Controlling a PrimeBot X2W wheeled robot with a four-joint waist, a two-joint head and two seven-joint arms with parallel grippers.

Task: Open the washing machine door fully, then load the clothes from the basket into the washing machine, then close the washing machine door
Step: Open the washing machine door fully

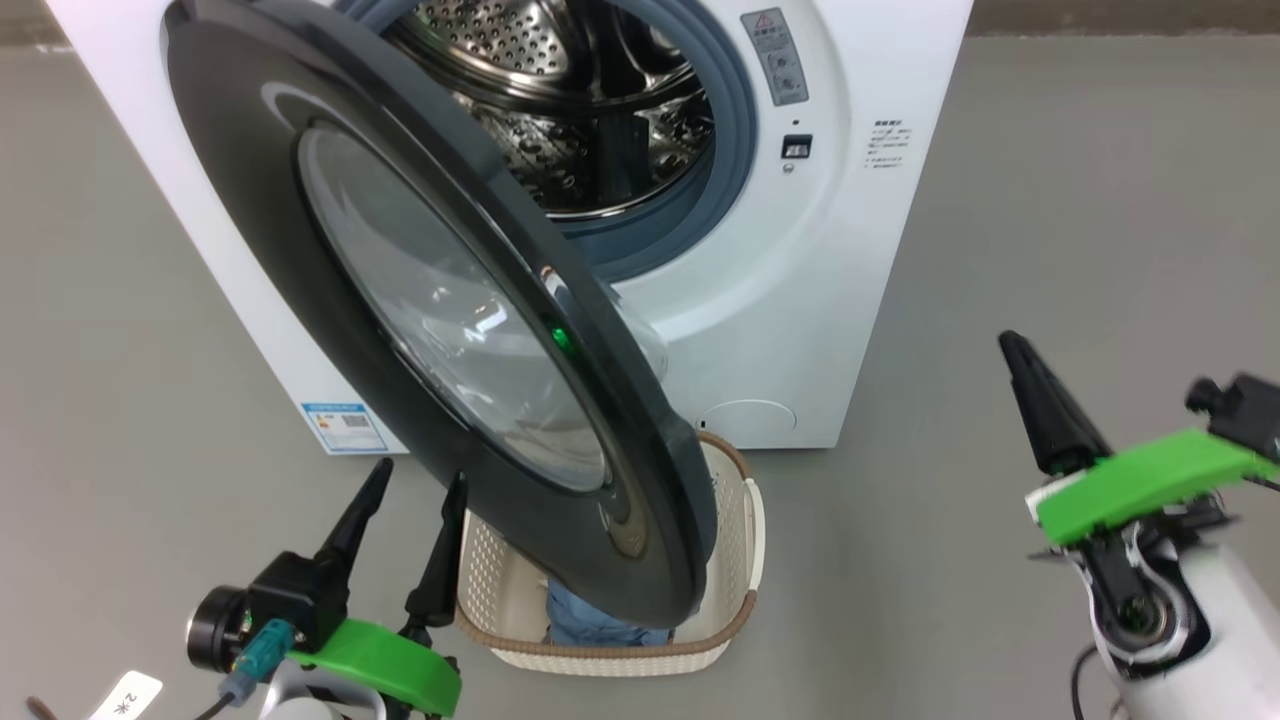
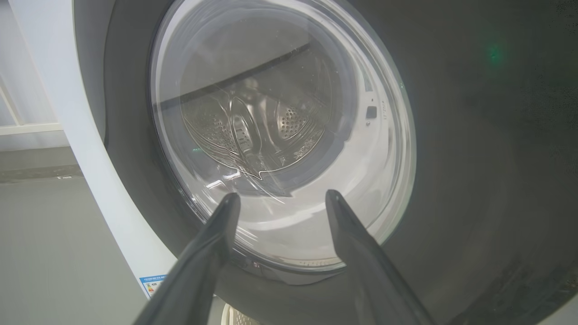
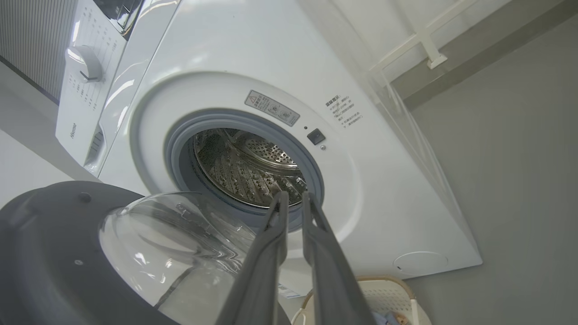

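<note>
The white washing machine (image 1: 850, 260) stands ahead with its steel drum (image 1: 580, 110) exposed. Its black washing machine door (image 1: 450, 330) is swung partway out toward me, hinged on the left, and hangs over the basket (image 1: 735, 560). Light blue clothes (image 1: 590, 620) lie in the basket, partly hidden by the door. My left gripper (image 1: 420, 480) is open just left of the door's lower edge; in the left wrist view the left gripper (image 2: 282, 196) faces the glass porthole (image 2: 280, 135). My right gripper (image 1: 1008, 342) hovers at the right, clear of the machine; the right gripper (image 3: 294, 195) shows a narrow gap and holds nothing.
Grey floor (image 1: 1050, 200) lies open to the right of the machine and left of it. A blue label (image 1: 345, 425) marks the machine's lower left corner. The control knob (image 3: 83, 63) sits at the machine's top. A white railing (image 3: 429, 49) runs behind.
</note>
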